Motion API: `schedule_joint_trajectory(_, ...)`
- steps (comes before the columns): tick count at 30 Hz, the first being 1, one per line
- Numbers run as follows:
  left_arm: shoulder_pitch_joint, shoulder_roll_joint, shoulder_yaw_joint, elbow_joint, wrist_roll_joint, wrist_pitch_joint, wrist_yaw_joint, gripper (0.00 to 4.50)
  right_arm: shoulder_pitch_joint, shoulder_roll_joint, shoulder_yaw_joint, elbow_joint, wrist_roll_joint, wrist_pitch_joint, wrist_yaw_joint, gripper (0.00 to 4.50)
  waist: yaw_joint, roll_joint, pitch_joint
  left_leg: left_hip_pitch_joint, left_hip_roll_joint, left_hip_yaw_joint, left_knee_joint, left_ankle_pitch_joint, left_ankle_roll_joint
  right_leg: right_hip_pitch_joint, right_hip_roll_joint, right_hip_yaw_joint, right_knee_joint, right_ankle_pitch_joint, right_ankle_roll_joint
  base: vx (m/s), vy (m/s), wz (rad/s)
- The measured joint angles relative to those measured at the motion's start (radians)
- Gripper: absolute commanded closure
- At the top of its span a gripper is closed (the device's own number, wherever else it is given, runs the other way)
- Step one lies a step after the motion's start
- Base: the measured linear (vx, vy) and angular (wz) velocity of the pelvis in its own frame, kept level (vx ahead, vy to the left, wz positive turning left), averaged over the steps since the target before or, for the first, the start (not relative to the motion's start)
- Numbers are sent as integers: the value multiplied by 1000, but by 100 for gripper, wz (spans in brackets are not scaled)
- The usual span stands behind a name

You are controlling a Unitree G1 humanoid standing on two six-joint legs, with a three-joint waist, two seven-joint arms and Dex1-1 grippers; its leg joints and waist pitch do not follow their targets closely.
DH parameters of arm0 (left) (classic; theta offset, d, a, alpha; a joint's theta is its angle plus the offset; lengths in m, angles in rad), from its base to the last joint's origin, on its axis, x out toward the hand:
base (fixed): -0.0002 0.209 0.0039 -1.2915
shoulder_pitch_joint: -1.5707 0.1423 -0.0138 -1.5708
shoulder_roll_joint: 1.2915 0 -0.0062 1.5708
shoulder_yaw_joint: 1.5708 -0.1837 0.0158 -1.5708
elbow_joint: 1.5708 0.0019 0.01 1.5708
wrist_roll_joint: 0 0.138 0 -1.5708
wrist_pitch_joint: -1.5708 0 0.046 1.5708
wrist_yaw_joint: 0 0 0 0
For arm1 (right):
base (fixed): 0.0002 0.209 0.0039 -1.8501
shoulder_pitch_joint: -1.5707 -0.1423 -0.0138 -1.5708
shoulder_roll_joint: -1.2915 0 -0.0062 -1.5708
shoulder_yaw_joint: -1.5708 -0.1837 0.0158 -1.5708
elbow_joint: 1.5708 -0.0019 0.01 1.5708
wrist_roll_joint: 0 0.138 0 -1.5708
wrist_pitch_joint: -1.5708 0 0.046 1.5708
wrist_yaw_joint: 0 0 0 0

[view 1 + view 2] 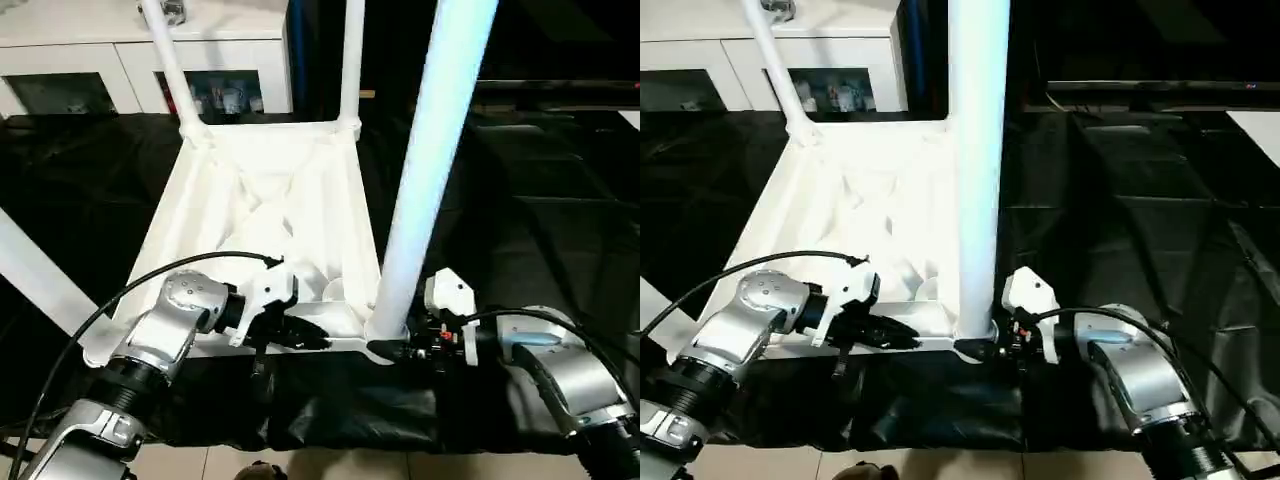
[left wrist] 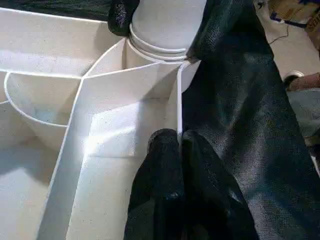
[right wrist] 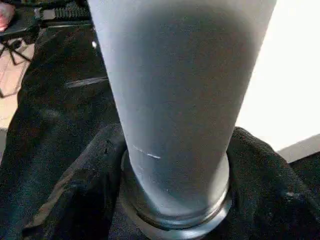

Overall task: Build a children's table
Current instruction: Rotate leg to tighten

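Observation:
The children's table lies upside down on black cloth, its ribbed white top [image 1: 270,190] facing up. Two legs stand in the far sockets [image 1: 170,60] [image 1: 352,60]. A third leg [image 1: 430,150] stands upright in the near right socket. My right gripper [image 1: 385,348] holds this leg's base, one black finger on each side, as the left wrist view shows [image 2: 220,25]. My left gripper [image 1: 310,340] is shut on the table's near rim [image 2: 178,100], and the thin wall runs between its fingers [image 2: 165,150]. Another white leg [image 1: 35,270] slants off at the left edge.
A white cabinet [image 1: 120,50] with shelf openings stands behind the table. The black cloth [image 1: 520,180] spreads wide to the right. Light floor [image 1: 330,465] shows past the cloth's near edge. Black cables [image 1: 150,280] loop over my left forearm.

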Motion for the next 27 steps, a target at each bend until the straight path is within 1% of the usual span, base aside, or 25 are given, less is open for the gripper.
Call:
schedule_joint_trajectory(4, 2, -13, 0, 1, 5, -1, 40, 450, 16, 17, -12, -5, 1, 0, -36, 177, 8, 0, 0, 2, 0, 0, 2, 0, 0, 1, 0, 0, 3, 0, 0, 0, 0, 0)
schedule_joint_trajectory(7, 2, -46, 15, 9, 25, -1, 123, 450, 19, 63, -47, 19, -13, 1, -128, 178, 6, 0, 0, 3, 0, 0, 2, 0, 0, 1, 0, 1, 3, 0, 1, 0, 0, 0)
schedule_joint_trajectory(9, 2, -73, 27, 10, 45, 10, 196, 450, 9, 120, -75, 52, -33, 0, -239, 178, -8, -1, 0, 4, 0, 0, 2, 0, -1, 1, 0, 1, 3, -2, 4, 0, 0, 0)
schedule_joint_trajectory(10, 2, -85, 29, 10, 49, 18, 224, 450, 3, 140, -82, 66, -41, 1, -283, 178, -18, -1, 0, 5, 0, -1, 2, 0, -1, 1, 0, 0, 3, -2, 4, 0, 0, 0)
schedule_joint_trajectory(11, 3, -107, 38, 10, 59, 33, 270, 450, -7, 179, -98, 88, -51, 1, -353, 178, -29, -2, -1, 5, 0, -2, 2, 0, -1, 1, 0, 0, 3, -2, 4, 0, 0, 0)
schedule_joint_trajectory(13, 5, -129, 42, 9, 61, 49, 316, 450, -22, 210, -108, 107, -64, 4, -426, 178, -42, -1, -1, 5, -1, -4, 2, 0, -1, 0, 0, -1, 2, -2, 4, 0, 0, 0)
schedule_joint_trajectory(14, 11, -150, 49, 7, 68, 62, 353, 450, -29, 248, -118, 123, -81, 0, -488, 178, -49, -2, -1, 6, -1, -4, 2, 0, -1, 0, 0, -1, 2, -2, 4, 0, 0, 0)
schedule_joint_trajectory(15, 15, -156, 53, 4, 72, 67, 372, 450, -37, 265, -119, 133, -88, -1, -518, 178, -52, -2, -1, 6, -1, -5, 1, 0, -1, 0, 0, -2, 2, -2, 4, 0, 0, 0)
schedule_joint_trajectory(17, 25, -174, 63, -13, 88, 87, 431, 450, -68, 329, -120, 173, -124, -5, -634, 178, -67, -2, -1, 6, -2, -9, 1, 0, -1, 0, 0, -4, 1, -2, 4, 0, 0, 0)
schedule_joint_trajectory(20, 30, -192, 64, -25, 97, 105, 463, 450, -89, 355, -120, 203, -144, -19, -699, 178, -74, -1, -2, 10, -2, -9, -1, 0, -1, 1, 0, -5, -4, -2, 4, 0, 0, 0)
schedule_joint_trajectory(21, 31, -192, 64, -27, 98, 106, 465, 450, -93, 357, -120, 210, -151, -29, -700, 123, -74, 0, -2, 10, -3, -9, -1, 0, -1, 1, 0, -4, -4, -2, 4, 0, 0, 0)
schedule_joint_trajectory(22, 33, -192, 64, -30, 98, 107, 465, 450, -92, 357, -120, 212, -152, -35, -699, 111, -75, 0, -2, 10, -3, -9, -1, 0, -1, 1, 0, -4, -4, -2, 4, 0, 0, 0)
schedule_joint_trajectory(23, 33, -192, 64, -32, 99, 107, 465, 450, -93, 357, -120, 213, -150, -39, -696, 112, -75, 1, -2, 10, -3, -8, -1, 0, -1, 1, 0, -3, -4, -2, 4, 0, 0, 0)
schedule_joint_trajectory(25, 38, -197, 48, -46, 98, 107, 463, 450, -93, 358, -123, 214, -149, -41, -696, 104, -71, 3, -3, 9, -4, -8, -1, 0, -1, 1, 0, -1, -4, -2, 4, 0, 0, 0)
schedule_joint_trajectory(26, 41, -199, 40, -53, 98, 107, 457, 450, -93, 357, -128, 214, -149, -40, -693, 75, -66, 5, -4, 9, -4, -7, -1, 0, -1, 1, 0, -1, -4, -1, 3, 0, 0, 0)
schedule_joint_trajectory(27, 42, -200, 36, -58, 98, 107, 452, 450, -92, 350, -128, 210, -148, -39, -680, 75, -62, 6, -5, 8, -4, -7, -1, 0, -1, 1, 0, -1, -4, 0, 2, 0, 0, 0)
